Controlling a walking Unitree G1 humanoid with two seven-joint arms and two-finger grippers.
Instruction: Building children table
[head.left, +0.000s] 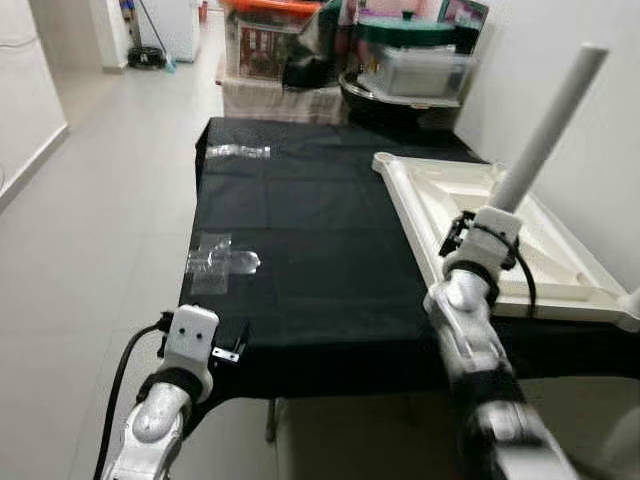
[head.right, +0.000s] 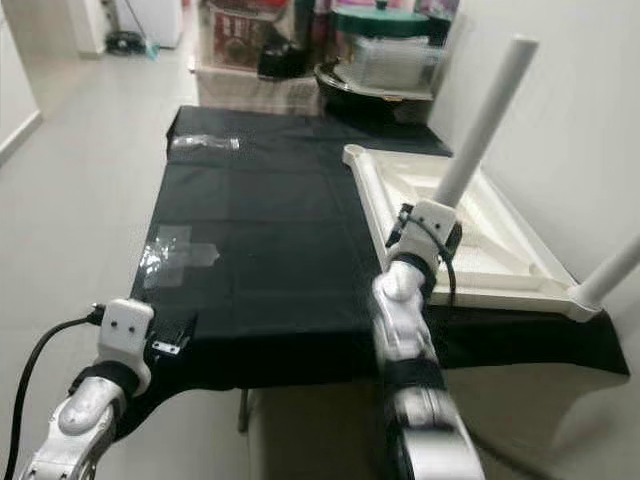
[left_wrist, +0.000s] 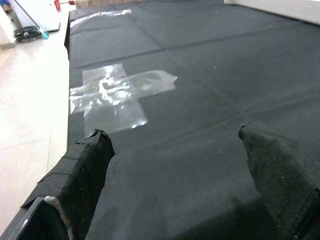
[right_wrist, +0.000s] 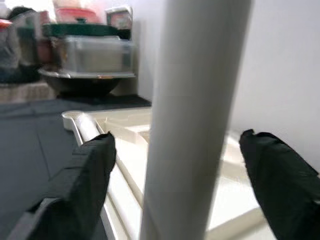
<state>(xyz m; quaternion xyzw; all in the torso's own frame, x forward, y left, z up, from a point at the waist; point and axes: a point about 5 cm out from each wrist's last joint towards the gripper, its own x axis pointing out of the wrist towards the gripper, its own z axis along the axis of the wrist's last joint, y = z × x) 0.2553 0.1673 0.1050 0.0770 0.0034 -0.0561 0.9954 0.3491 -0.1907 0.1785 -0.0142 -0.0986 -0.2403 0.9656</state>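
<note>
Two arms reached over a desk (head.left: 300, 250) draped in black cloth. At the far left, the left tool (left_wrist: 175, 150) hovered low over the near left corner of the cloth, its two black fingers (left_wrist: 92, 165) spread wide with nothing between them. Just ahead of it a crumpled patch of clear tape (head.left: 222, 262) was stuck to the cloth, and a second strip (head.left: 238, 151) lay near the far left edge.

Moving right, the children's table top (head.left: 440, 200), cream-coloured, lay upside down on the right half of the desk with its ribbed underside facing up. The right tool (right_wrist: 175, 150) was at its near edge, fingers (right_wrist: 87, 175) parted on either side of a white leg (head.left: 548, 120) that rose at a tilt from the table top; the leg stood between them, but the fingers appeared apart from it rather than clamped. Farther right, another white leg (head.right: 612, 272) stood out from the near right corner. Bowls and storage boxes (head.left: 410, 60) were stacked beyond the desk.

By my judgement the assembly was midway: two legs appeared mounted, the remaining corners still needed theirs, and the table then had to be turned upright.
</note>
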